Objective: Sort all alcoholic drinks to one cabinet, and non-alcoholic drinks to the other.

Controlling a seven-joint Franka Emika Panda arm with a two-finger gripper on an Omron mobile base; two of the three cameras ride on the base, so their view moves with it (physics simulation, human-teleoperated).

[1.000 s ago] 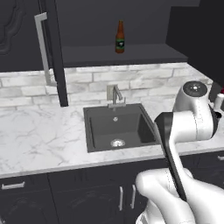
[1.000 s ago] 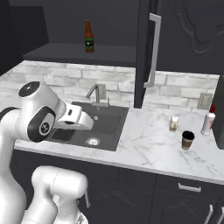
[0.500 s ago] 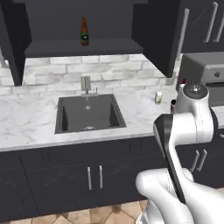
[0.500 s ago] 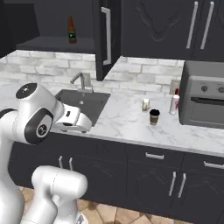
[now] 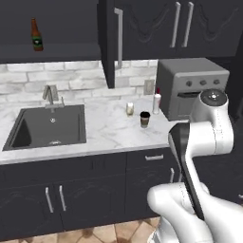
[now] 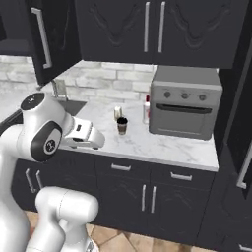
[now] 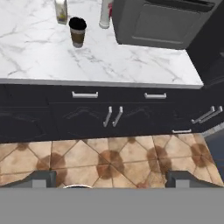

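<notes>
The view has been shifted rightward; the paper cup (image 5: 144, 119) is now centred on the table (image 5: 109, 135), tool (image 7: 109, 177) spread wide, empty.

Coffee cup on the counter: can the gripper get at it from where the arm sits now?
Probably yes. The coffee cup stands upright on open marble counter, apart from the carton and white bottle behind it. Nothing blocks its front. The open gripper is over the floor in front of the counter, so the arm must reach forward first.

base views: flank arm, share counter (image 5: 109, 133), oven (image 6: 184, 101) | hand view: faces lower cabinets (image 7: 109, 116)
</notes>
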